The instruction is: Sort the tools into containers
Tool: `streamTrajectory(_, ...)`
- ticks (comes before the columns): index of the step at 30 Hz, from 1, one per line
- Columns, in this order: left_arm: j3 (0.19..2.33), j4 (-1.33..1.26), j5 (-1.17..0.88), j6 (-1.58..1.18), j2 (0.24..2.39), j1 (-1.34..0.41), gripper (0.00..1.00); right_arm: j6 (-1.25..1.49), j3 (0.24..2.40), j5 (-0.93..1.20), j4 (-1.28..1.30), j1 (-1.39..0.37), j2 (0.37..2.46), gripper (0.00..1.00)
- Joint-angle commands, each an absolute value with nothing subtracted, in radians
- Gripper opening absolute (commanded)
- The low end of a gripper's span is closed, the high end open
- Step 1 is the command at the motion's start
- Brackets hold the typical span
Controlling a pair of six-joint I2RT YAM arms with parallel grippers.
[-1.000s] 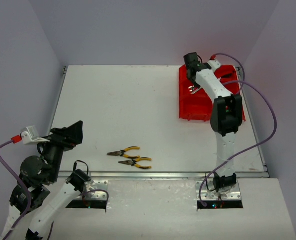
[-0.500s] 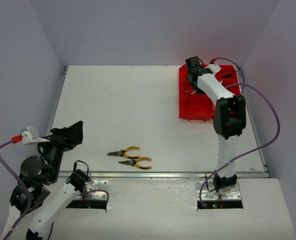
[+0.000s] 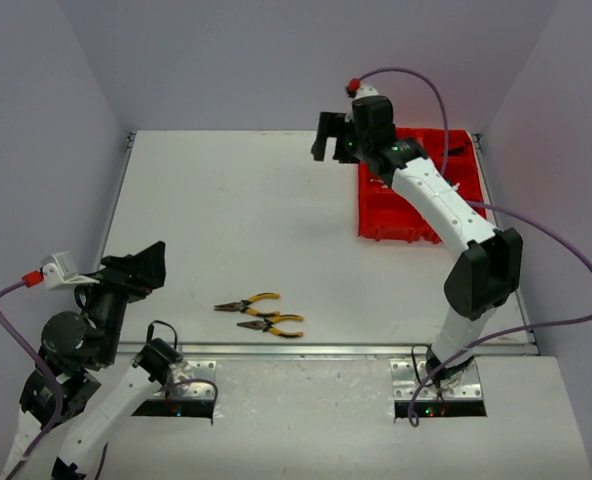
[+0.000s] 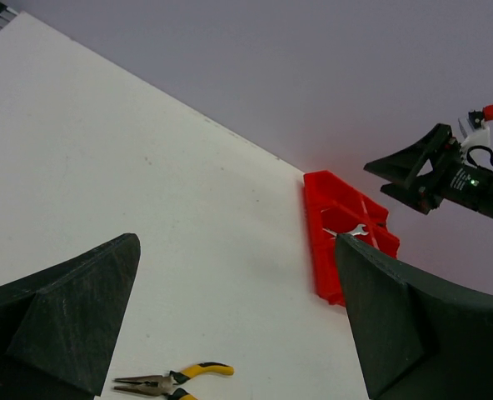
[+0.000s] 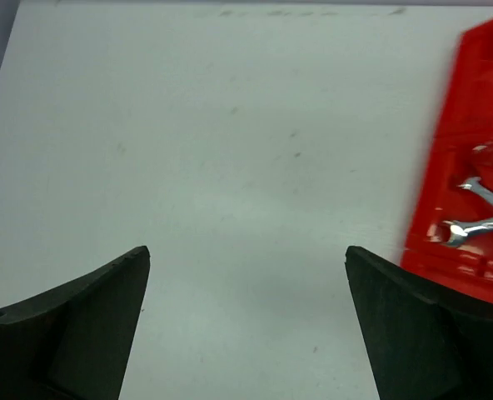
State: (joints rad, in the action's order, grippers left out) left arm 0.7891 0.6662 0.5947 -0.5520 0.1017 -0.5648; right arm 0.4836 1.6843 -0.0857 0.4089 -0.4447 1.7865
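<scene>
Two yellow-handled pliers [image 3: 248, 303] [image 3: 273, 326] lie side by side near the table's front edge; one of them [image 4: 171, 383] shows at the bottom of the left wrist view. The red containers tray [image 3: 381, 215] [image 4: 338, 218] [image 5: 467, 158] stands at the back right, with silver wrenches [image 5: 480, 212] [image 4: 359, 231] in one compartment. My right gripper [image 3: 328, 137] [image 5: 246, 250] hangs open and empty above bare table, just left of the tray. My left gripper [image 3: 141, 268] [image 4: 236, 240] is open and empty, raised at the near left, well short of the pliers.
Purple walls close in the white table [image 3: 246, 220] at the back and sides. A metal strip [image 3: 316, 350] runs along its front edge. The right arm [image 3: 446, 210] stretches over the tray, and its purple cable [image 3: 556, 260] loops past the table's right edge.
My right gripper opened, rose out of the red tray and swung left past its left edge, leaving a wrench in the tray. The left arm and pliers have not moved.
</scene>
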Motion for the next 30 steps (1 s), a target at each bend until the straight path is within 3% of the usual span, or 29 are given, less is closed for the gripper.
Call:
streamTrajectory(1,0.804,0.682,0.671,-0.592,0.07,-0.578,1.0,0.125,1.535,0.099,0.557,-0.704,1.752,0.99)
streamTrajectory(4,0.804,0.688,0.693,-0.604,0.025,-0.58,1.0,0.073,1.465,0.104,0.497,-0.839,1.763,0.98)
streamTrajectory(14,0.806,0.708,0.722,-0.628,-0.016,-0.579,1.0,-0.08,1.511,0.006,0.491,-1.114,1.984,0.79)
streamTrajectory(18,0.807,0.702,0.702,-0.616,0.025,-0.58,1.0,-0.149,1.547,-0.044,0.483,-1.12,2.058,0.75)
streamTrajectory(26,0.796,0.668,0.647,-0.581,0.078,-0.579,1.0,-0.183,1.567,-0.005,0.501,-1.078,2.135,0.5)
streamTrajectory(30,0.796,0.658,0.621,-0.566,0.124,-0.58,1.0,-0.188,1.546,0.089,0.499,-1.061,2.113,0.45)
